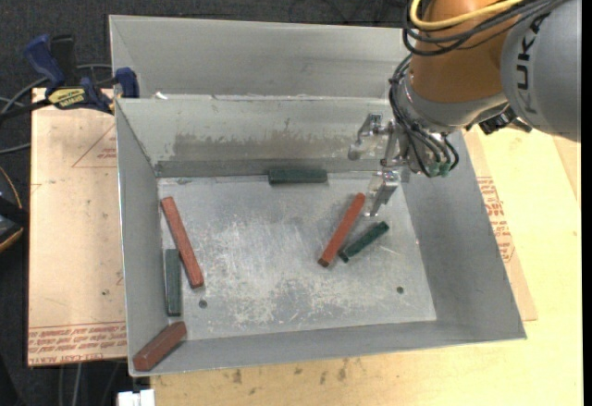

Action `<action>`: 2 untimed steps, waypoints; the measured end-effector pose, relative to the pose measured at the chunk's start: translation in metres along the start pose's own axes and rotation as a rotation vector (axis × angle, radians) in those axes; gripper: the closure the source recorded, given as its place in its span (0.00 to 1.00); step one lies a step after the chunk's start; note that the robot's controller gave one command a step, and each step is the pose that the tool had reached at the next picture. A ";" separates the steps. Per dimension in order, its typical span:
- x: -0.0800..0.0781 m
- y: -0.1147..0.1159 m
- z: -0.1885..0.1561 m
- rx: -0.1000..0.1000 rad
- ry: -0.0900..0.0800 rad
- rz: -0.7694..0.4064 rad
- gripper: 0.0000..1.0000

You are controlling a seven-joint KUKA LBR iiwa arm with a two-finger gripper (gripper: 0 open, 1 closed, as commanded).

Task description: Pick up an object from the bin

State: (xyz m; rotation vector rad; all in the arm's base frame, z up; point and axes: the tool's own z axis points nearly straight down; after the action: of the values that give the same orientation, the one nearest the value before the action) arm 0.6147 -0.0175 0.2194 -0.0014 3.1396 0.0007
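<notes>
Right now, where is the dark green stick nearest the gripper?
In the camera view, the dark green stick lies right of centre on the bin floor, just below the gripper, beside the lower right side of the orange stick.

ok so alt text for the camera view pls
The gripper hangs by the upper end of a red-brown stick lying beside a dark green stick at the right of a grey bin. Other sticks lie along the back and left.
</notes>
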 end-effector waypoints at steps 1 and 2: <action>0.000 0.000 0.000 0.000 0.000 0.000 0.00; 0.033 -0.017 0.041 -0.001 -0.007 -0.048 0.00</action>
State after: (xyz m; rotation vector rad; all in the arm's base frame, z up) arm 0.5822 -0.0348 0.1781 -0.0767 3.1315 0.0015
